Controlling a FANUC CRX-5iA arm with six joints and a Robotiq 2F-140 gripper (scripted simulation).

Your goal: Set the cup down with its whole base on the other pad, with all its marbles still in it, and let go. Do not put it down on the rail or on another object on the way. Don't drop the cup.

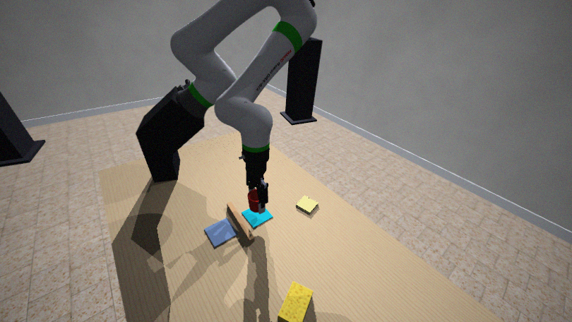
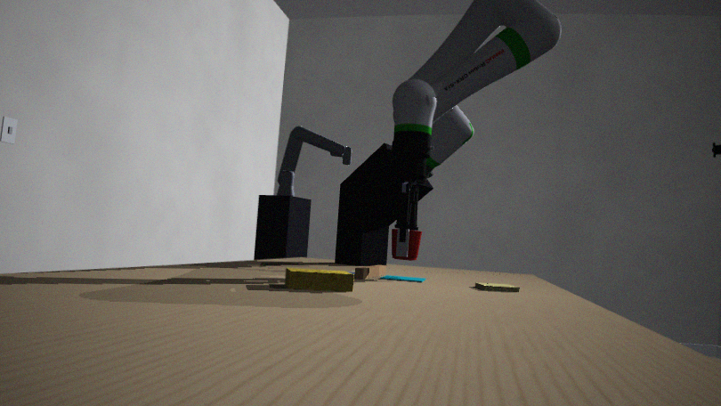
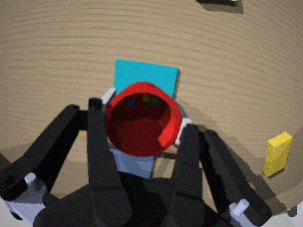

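My gripper [image 1: 258, 200] [image 2: 405, 244] [image 3: 143, 104] is shut on a red cup [image 1: 253, 199] [image 2: 413, 244] [image 3: 143, 120] and holds it upright a little above the cyan pad [image 1: 260, 218] [image 2: 403, 278] [image 3: 148, 76]. Dim marbles [image 3: 143, 102] lie in the cup's bottom. The wooden rail [image 1: 239, 221] [image 2: 368, 272] lies between the cyan pad and the blue pad [image 1: 219, 232], to the left of the cup. The blue pad is bare.
A thin yellow pad [image 1: 307, 204] [image 2: 497, 287] lies to the right of the cyan pad. A yellow sponge block [image 1: 295, 301] [image 2: 319, 279] [image 3: 277, 152] lies near the table's front. The arm's black base [image 1: 164, 131] stands at the back left.
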